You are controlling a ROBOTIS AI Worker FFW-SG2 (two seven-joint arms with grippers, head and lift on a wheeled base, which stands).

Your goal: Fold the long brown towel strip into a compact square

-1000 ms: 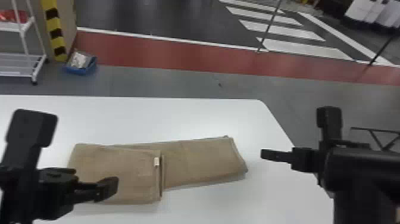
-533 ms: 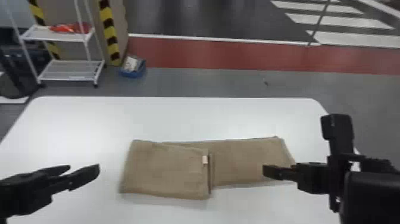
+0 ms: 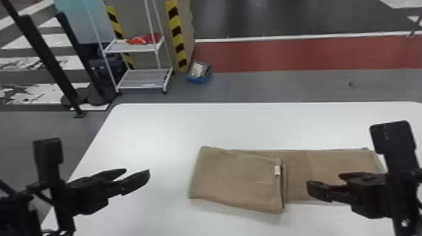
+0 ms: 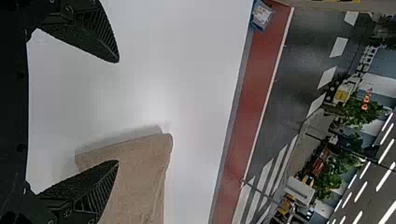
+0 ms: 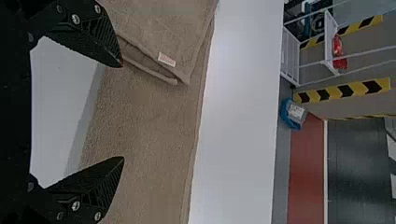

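Head view: see the towel [image 3: 235, 180] on the bench [image 3: 157, 131], folded at one end, maybe to start the square. Left wrist view: spot the left end effector [image 4: 118, 111], open near it. Right wrist view: spot the right end effector [image 5: 123, 111], open over the flat part [image 5: 152, 126], maybe to grab, plus a tag [image 5: 166, 59] too small to read.

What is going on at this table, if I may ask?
The robot is partway through folding a brown towel. Its left end is doubled over, while the right part lies flat. The left gripper hovers beside the folded end and the right gripper over the flat part, both open and holding nothing.
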